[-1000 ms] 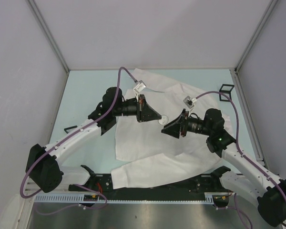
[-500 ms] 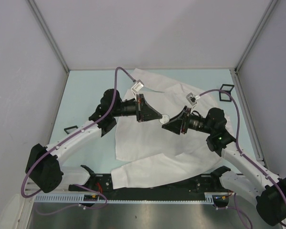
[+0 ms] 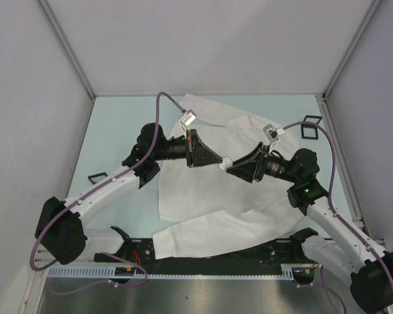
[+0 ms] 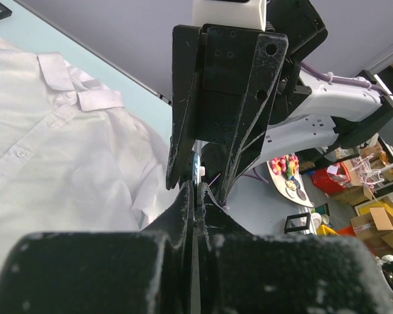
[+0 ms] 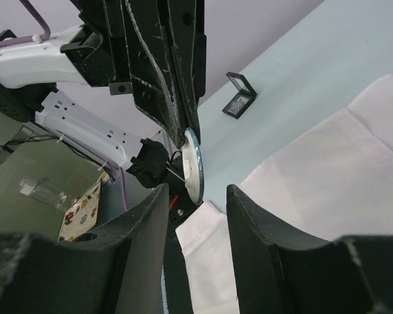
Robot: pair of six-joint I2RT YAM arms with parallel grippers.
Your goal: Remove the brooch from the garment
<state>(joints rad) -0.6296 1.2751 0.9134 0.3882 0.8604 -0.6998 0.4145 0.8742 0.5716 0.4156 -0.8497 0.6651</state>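
Observation:
The white shirt [image 3: 209,196] lies spread flat on the teal table; it also shows in the left wrist view [image 4: 52,150] and the right wrist view [image 5: 340,170]. My left gripper [image 3: 219,161] is shut on the brooch [image 3: 226,161], a small round white disc with a silver rim, and holds it in the air above the shirt. The right wrist view shows the brooch [image 5: 193,163] edge-on, pinched in the left fingers, with no cloth on it. My right gripper [image 5: 196,203] is open, its tips just below and beside the brooch. In the left wrist view the brooch [image 4: 198,171] is a thin sliver between the shut jaws.
A small black open box [image 3: 310,127] stands at the right by the wall; it also shows in the left wrist view. A black clip-like piece [image 3: 97,176] lies at the left. Grey walls close in the table on three sides.
My right gripper has tilted and moved up and a little closer to the brooch; its wrist shifted right. My left gripper has kept hold of the brooch and barely moved.

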